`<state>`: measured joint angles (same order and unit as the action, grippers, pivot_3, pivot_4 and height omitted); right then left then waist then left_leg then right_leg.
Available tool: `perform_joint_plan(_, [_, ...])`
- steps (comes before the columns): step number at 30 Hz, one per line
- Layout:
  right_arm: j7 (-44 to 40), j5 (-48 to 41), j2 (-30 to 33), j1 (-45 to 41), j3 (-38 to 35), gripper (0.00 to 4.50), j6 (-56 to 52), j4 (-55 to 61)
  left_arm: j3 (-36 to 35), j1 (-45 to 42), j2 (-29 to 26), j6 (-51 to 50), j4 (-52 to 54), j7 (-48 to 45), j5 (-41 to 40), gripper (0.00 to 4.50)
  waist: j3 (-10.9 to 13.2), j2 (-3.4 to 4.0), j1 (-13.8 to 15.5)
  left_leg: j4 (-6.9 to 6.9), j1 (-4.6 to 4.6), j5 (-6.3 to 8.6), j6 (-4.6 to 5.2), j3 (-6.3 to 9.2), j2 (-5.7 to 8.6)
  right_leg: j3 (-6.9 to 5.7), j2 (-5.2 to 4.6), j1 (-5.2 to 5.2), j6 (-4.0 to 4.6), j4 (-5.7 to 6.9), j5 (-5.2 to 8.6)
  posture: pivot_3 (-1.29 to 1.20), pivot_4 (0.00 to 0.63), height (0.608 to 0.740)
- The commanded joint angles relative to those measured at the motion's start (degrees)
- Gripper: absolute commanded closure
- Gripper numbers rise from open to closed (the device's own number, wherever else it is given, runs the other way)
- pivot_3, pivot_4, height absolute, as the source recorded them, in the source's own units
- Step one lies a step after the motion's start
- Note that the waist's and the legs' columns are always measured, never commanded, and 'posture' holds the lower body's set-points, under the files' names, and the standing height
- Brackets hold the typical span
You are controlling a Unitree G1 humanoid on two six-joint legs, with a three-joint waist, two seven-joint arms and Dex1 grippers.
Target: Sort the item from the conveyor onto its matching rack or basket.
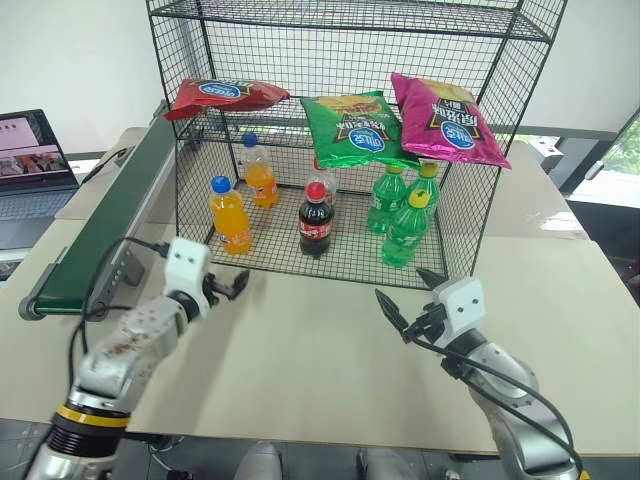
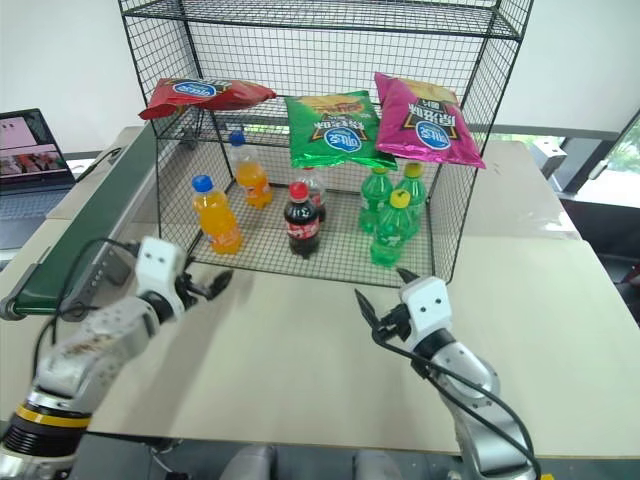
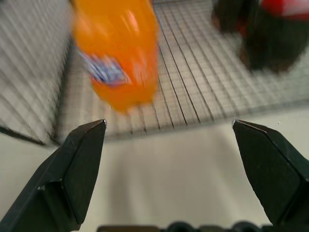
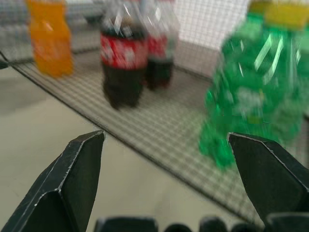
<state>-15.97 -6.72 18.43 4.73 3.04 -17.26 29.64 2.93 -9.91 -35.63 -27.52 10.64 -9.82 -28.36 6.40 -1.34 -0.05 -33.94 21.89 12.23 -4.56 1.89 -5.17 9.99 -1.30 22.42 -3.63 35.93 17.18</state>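
On the rack's (image 1: 480, 215) middle shelf lies the red chip bag (image 1: 225, 96); both end effectors (left (image 1: 234, 287), right (image 1: 412, 297)) gape empty above the worktop (image 1: 310, 350).

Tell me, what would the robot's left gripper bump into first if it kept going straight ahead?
Probably the front orange soda bottle on the black wire rack's bottom shelf. The open left gripper points about at it; depth is unclear.

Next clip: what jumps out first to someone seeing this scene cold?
The tall black wire rack at the table's far side, with three chip bags on its middle shelf: red bag at left, green bag, magenta bag. Orange, cola and green bottles stand below. In front, the left gripper and right gripper hang open and empty.
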Motion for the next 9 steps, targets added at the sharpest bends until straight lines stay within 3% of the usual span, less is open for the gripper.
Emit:
perform_joint_plan(1, [5.8, 3.5, -2.8, 0.1, -1.4, 0.00, -0.5, 0.3, 0.6, 0.5, 2.6, 7.4, -0.3, -3.4, 5.6, 0.03, 0.0, 0.00, -0.1, 0.00, -0.02, 0.00, 0.00, 0.00, 0.00, 0.00, 0.00, -0.01, 0.00, 0.00, 0.00, 0.00, 0.150, 0.740])
perform_joint_plan(9, [8.5, 5.8, -5.0, 0.2, -2.4, 0.00, -0.4, -1.6, 0.7, -0.5, 7.4, 6.8, -1.7, -7.4, 9.9, 0.03, 0.0, 0.02, -0.3, -0.01, -0.04, 0.01, 0.04, 0.01, 0.00, 0.00, 0.00, -0.08, -0.02, 0.02, 0.01, 0.00, 0.150, 0.740])
